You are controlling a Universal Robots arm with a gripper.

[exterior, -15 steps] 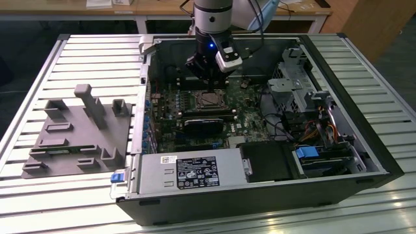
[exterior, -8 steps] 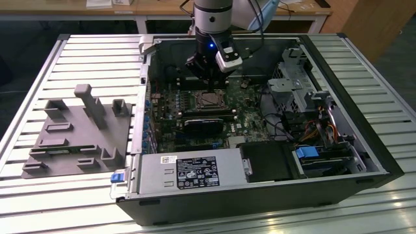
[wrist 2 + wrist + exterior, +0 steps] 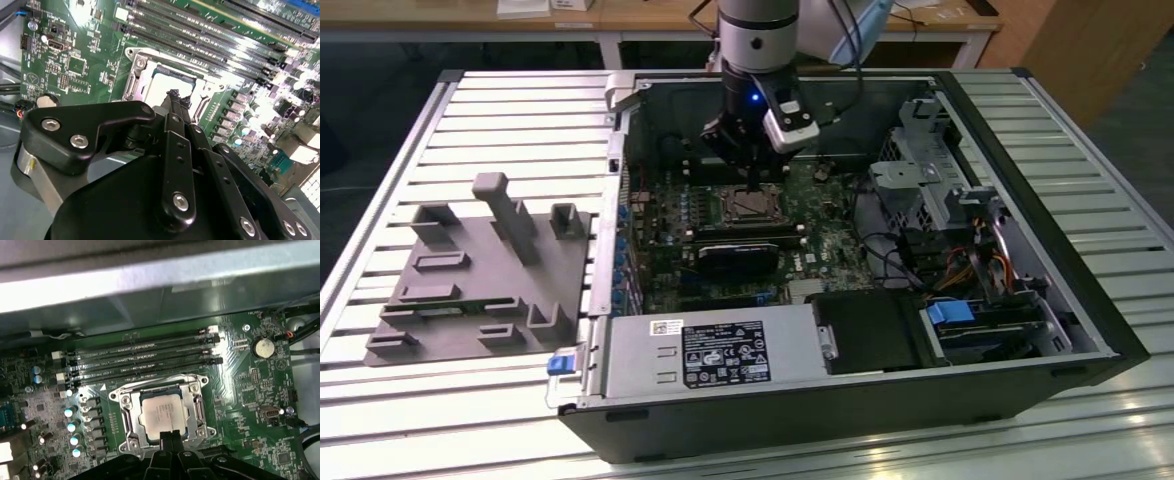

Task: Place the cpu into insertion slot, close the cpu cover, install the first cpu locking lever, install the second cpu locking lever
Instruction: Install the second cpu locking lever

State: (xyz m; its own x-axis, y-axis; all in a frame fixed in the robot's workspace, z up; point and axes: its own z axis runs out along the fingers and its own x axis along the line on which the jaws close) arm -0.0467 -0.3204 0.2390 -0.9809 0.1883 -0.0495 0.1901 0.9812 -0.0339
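In the exterior view, the arm reaches down into an open computer case (image 3: 1107, 330) lying on a slatted metal table (image 3: 520, 110). The gripper (image 3: 750, 183) hangs just above the insertion slot (image 3: 750, 205) on the green motherboard (image 3: 834, 245). Below the pincer, toward the viewer, sits a black heatsink block (image 3: 744, 252), and nearer still the grey power supply (image 3: 707, 355). Well off toward the exterior view's left, a grey fixture tray (image 3: 480, 275) rests on the table outside the case. From here it is not possible to tell whether the cpu cover is down.

In the second wrist view, the black linkages of the gripper (image 3: 173, 95) fill the foreground, and its fingers come together into one narrow tip, clenched with nothing visible between them. That tip stands over the near edge of the cpu (image 3: 167, 86), which lies flat inside the insertion slot (image 3: 134, 82). Beyond the slot run the long black memory slots (image 3: 210, 35).

In the first wrist view, the closed tip of the gripper (image 3: 168, 436) meets the near edge of the cpu (image 3: 162, 412); whether it actually touches cannot be told. The chip sits squarely in the insertion slot (image 3: 125, 422), its silver top exposed, with the silvery metal cpu cover (image 3: 192, 405) framing it. The memory slots (image 3: 145, 357) lie past the socket, and a coin battery (image 3: 263, 346) sits off to one side.
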